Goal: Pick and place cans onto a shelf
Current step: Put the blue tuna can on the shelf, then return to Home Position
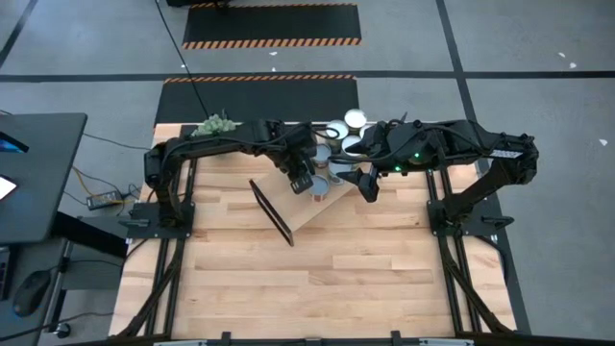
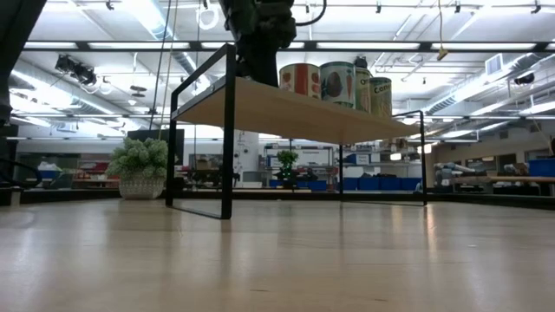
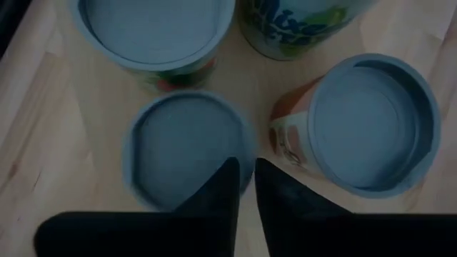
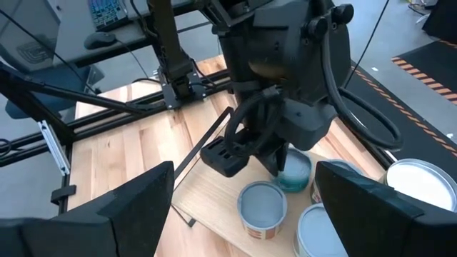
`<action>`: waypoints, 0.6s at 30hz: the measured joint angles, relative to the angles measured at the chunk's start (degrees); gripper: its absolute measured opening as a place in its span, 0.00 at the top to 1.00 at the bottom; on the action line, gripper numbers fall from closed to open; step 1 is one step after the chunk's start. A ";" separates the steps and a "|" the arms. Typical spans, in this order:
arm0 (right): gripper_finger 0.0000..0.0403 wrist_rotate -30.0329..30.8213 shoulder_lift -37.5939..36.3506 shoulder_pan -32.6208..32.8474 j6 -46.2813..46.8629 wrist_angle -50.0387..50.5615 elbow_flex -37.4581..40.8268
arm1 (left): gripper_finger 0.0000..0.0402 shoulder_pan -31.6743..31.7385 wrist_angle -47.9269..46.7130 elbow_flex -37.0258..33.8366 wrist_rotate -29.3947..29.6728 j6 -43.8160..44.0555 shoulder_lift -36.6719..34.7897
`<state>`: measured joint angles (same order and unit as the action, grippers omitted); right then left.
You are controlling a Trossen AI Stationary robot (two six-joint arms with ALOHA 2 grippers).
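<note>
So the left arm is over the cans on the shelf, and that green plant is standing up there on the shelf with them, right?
Not quite. The left gripper is indeed over the cans on the shelf, but the green plant is not up there. The low view shows it on the table beside the shelf, and the high view puts it at the table's far edge.

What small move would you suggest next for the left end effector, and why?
Probably lift the left end effector straight up. It sits low at the rim of a can already standing on the shelf, with other cans close beside, so sideways travel might knock them. The right end effector waits open nearby.
</note>
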<state>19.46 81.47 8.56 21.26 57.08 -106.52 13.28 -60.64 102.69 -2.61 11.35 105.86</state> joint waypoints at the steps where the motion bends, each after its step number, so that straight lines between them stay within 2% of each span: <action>1: 0.14 -0.02 0.00 0.00 -0.03 -0.02 0.01 | 0.86 0.00 -0.04 0.00 0.07 0.00 0.00; 11: 0.14 -0.02 0.00 0.00 -0.44 -0.02 0.00 | 0.62 0.07 0.08 0.22 0.90 -2.37 0.00; 18: 0.14 -1.37 -0.21 0.00 -1.10 0.00 0.02 | 0.57 0.94 -3.28 7.04 0.36 -8.05 -0.48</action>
<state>18.09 81.26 8.56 20.16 57.08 -106.50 14.22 -63.92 109.73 -2.25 3.30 105.38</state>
